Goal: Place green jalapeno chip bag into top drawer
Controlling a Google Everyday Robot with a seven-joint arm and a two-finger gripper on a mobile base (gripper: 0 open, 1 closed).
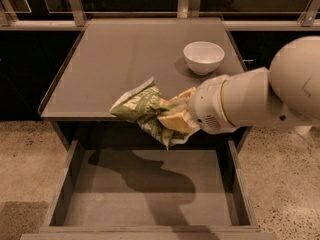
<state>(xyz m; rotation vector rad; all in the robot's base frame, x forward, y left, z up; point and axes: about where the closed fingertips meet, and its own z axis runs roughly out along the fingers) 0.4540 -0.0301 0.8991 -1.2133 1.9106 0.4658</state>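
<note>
The green jalapeno chip bag (pixel 141 106) is crumpled, green foil with white edges, and hangs in the air at the tabletop's front edge, partly over the open top drawer (pixel 125 194). My gripper (pixel 172 118) comes in from the right on a thick white arm and is shut on the bag's right end with tan fingers (pixel 176 122). The drawer is pulled out below, wide and grey, with low side walls and a flat bottom that carries the shadow of the bag and arm.
A white bowl (pixel 203 57) stands on the grey tabletop (pixel 115 54) at the back right. A rail with metal posts (pixel 75 4) runs behind the table. Speckled floor (pixel 285 184) lies on both sides of the drawer.
</note>
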